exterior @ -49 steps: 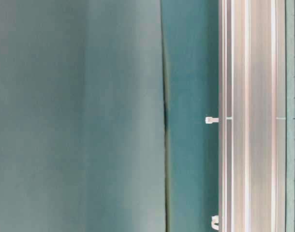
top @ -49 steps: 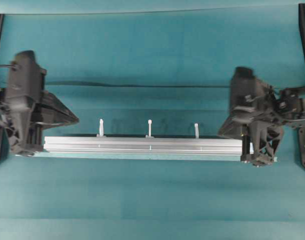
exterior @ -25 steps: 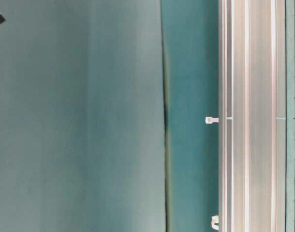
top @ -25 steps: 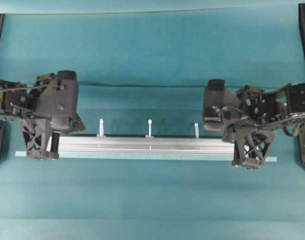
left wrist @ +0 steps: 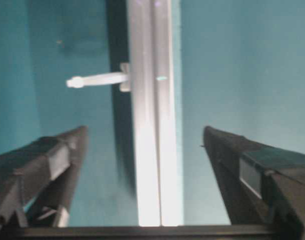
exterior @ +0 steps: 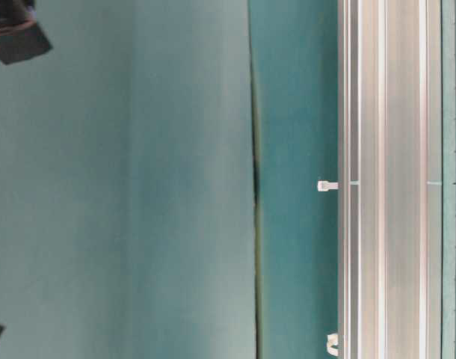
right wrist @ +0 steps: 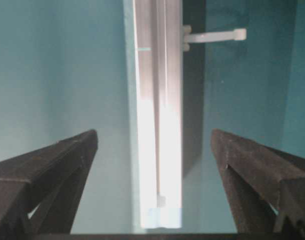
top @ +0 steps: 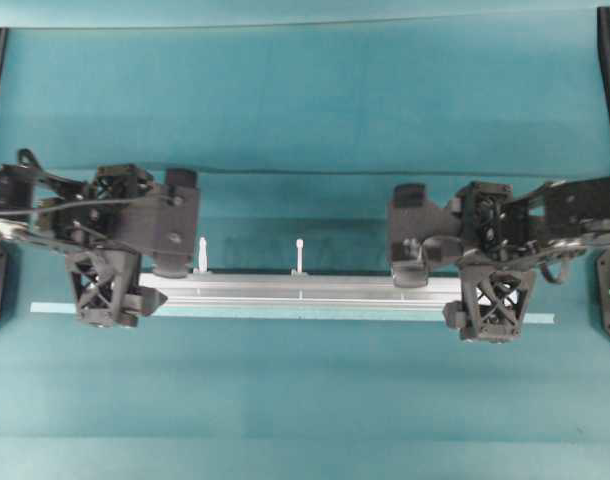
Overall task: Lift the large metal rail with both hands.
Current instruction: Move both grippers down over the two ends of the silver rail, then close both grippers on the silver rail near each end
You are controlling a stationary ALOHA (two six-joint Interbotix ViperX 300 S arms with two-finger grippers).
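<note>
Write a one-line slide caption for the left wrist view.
Left gripper open, its fingers straddling the large metal rail lying on the teal table, one white peg jutting sideways.

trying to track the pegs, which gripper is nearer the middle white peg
Left. The left gripper sits over the rail's left end, closer to the middle peg. The right gripper straddles the rail's right end, farther off.
</note>
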